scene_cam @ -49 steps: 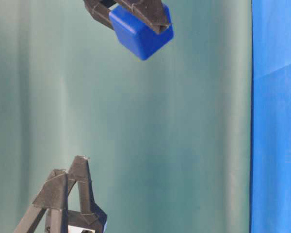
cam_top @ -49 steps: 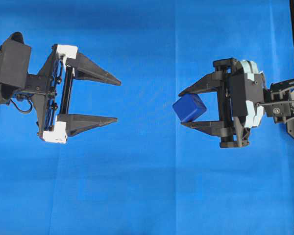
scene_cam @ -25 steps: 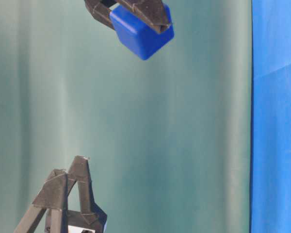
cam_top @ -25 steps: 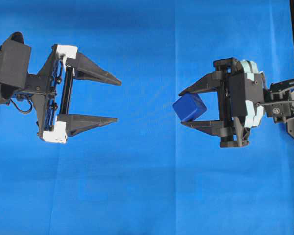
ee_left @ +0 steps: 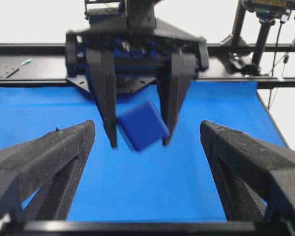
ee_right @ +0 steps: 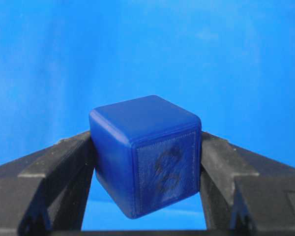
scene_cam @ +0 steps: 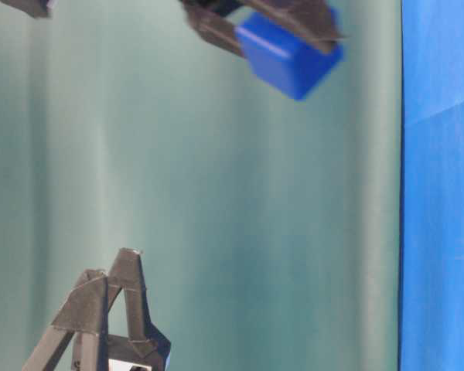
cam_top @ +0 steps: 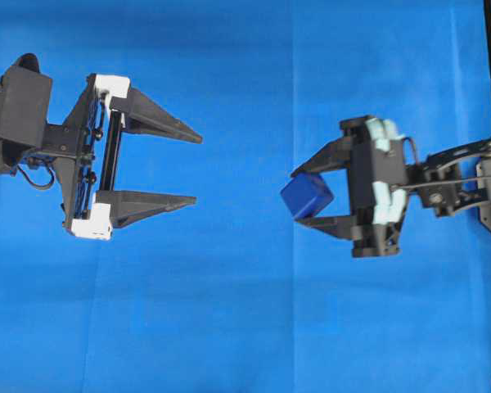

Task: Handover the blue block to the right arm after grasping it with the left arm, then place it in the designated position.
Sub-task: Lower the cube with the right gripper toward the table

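The right claw [cam_top: 304,197] grips the block [cam_top: 307,196] between its fingertips, above the blue cloth [cam_top: 245,327]. The left claw [cam_top: 196,168] hangs wide and empty, well apart, facing the block.

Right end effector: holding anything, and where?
Yes: the right end effector clamps the blue block by two opposite edges, at its fingertips. Left end effector is empty.

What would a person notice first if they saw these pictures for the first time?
First, the dark blue block, pinched between the two fingers of the right gripper and held up off the bright blue cloth on the right of the overhead view. Next, the left gripper opposite it, with white blocks at its finger bases, jaws spread wide and empty, pointing toward the block.
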Robot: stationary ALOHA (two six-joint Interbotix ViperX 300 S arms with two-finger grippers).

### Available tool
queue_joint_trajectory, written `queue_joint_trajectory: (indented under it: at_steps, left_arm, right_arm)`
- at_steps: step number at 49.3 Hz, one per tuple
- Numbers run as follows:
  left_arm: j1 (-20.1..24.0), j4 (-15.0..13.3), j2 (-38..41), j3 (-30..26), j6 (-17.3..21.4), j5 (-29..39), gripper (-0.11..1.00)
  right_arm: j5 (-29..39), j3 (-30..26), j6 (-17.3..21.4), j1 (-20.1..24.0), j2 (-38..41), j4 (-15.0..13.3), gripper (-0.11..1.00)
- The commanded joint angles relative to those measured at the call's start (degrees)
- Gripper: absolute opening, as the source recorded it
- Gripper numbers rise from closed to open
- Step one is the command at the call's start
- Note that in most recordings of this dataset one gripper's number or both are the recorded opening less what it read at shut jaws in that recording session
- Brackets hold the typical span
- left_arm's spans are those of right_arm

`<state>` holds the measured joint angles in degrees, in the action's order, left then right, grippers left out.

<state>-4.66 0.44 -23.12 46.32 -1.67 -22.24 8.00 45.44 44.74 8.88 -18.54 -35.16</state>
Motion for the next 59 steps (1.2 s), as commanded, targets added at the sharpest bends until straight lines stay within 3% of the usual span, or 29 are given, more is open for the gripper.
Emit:
queue_joint_trajectory:
  at_steps: [1,14,30,59]
  left_arm:
    - [0.0,0.18,-0.44,-1.14,-0.09,-0.35,0.92]
    - [0.0,0.18,-0.35,-1.23,-0.09,-0.35,0.92]
    - [0.0,0.09,-0.09,-1.32,-0.18,-0.26,0.92]
    - [0.0,0.18,0.18,-1.14,-0.35,-0.18,0.92]
  right_arm:
    - [-2.81,-0.18,0.88,0.18,1.76,0.09,0.52]
    - [-13.1,0.44,2.46,0.18,9.67,0.09,0.52]
    - [-20.04,-1.32,2.46,0.18,17.75,0.09,0.52]
    - [-21.45,-8.17,2.46,-0.79,31.2,1.05,0.52]
